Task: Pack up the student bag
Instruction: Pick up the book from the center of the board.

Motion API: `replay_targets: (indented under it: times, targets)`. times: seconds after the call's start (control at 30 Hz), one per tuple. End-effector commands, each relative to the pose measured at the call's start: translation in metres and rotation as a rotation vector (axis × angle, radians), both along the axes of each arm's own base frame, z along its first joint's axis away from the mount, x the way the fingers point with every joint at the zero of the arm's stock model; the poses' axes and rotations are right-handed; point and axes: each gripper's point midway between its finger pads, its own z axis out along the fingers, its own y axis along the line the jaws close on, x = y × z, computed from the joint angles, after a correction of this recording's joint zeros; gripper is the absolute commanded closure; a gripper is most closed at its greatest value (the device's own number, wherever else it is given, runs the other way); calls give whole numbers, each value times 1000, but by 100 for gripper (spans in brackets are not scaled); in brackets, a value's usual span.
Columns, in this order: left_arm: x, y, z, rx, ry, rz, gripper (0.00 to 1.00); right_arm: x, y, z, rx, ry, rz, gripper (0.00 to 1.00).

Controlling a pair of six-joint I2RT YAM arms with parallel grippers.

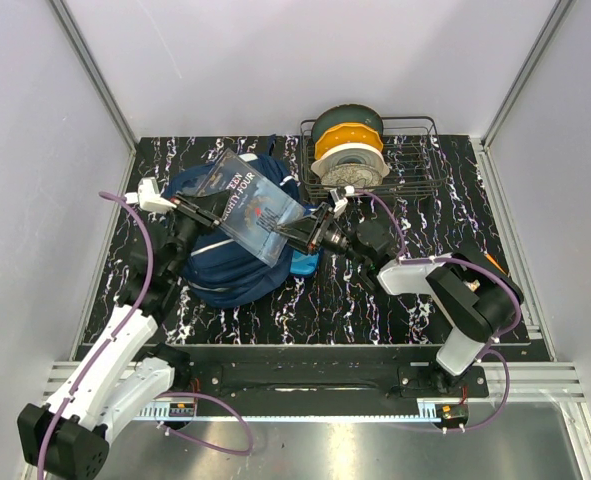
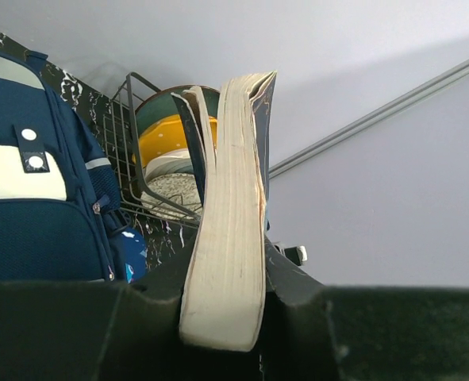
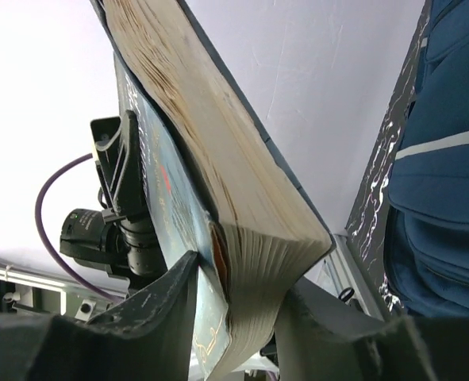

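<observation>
The student bag (image 1: 225, 268), a navy blue backpack with white patches and a thin white stripe, lies on the table's left half; it also shows in the left wrist view (image 2: 28, 206) and the right wrist view (image 3: 444, 182). A blue paperback book (image 1: 253, 206) is held above the bag by both grippers. My left gripper (image 1: 207, 212) is shut on the book's left edge, its cream pages (image 2: 228, 262) between the jaws. My right gripper (image 1: 303, 238) is shut on the book's right corner (image 3: 250, 294).
A black wire basket (image 1: 415, 160) at the back right holds several plates and bowls. A bright-blue pencil case (image 1: 305, 264) lies against the bag's right side. Grey walls enclose the black marbled table (image 1: 375, 290).
</observation>
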Motion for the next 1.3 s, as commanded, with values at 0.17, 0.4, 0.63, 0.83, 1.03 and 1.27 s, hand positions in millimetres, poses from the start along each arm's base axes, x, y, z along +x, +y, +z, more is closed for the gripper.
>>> replay_targets:
  times: [0.17, 0.4, 0.63, 0.83, 1.03, 1.27]
  targets:
    - [-8, -16, -4, -68, 12, -87, 100, -30, -10, 106, 214, -345, 44, 36]
    - [-8, -20, -9, -84, 20, -110, 100, -31, -12, 110, 205, -369, 31, 45]
    - [-9, -21, -17, -85, 42, -116, 100, -30, -10, 111, 208, -360, 34, 88]
    - [-9, -11, -20, 14, 55, -66, 27, -23, -12, 98, 116, -323, -14, 100]
    - [-12, 21, -15, 273, 53, 66, 1, 8, -44, 51, -232, -176, -273, 100]
    - [-23, 6, -24, 613, -55, -107, 1, 21, -119, 26, -489, -83, -572, 100]
